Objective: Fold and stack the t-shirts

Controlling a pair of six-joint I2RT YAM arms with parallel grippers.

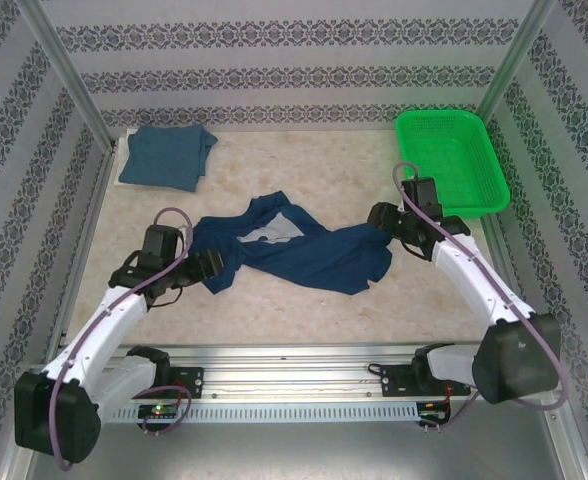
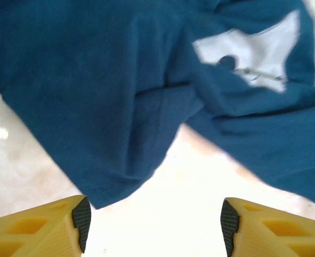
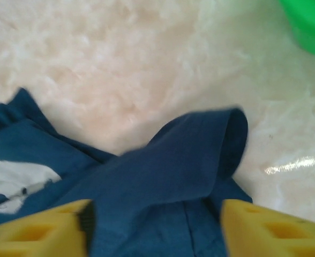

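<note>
Roughly halfway: teal shirt [image 1: 166, 157] folded at far-left corner, navy shirt [image 1: 294, 250] crumpled mid-worktop, not yet folded or stacked, left pincer [image 2: 155, 217] and right pincer [image 3: 155, 214] spread wide at its ends.

legible text: none | labels, numbers: none | navy t-shirt [image 1: 304, 255] white print [image 2: 254, 48]: no lettering readable

A pale, marble-patterned surface [image 1: 304, 300] is enclosed on three sides by white walls [image 1: 294, 60] papered with horizontal bands of dark ornamental print, and slanting metal posts [image 1: 69, 75] are set at the two far corners. A ribbed aluminium rail [image 1: 294, 352] is fixed along the near edge, with a grey sheet [image 1: 294, 450] laid below it. Streaks of bright glare [image 3: 291, 165] are thrown back from the polished surface.
</note>
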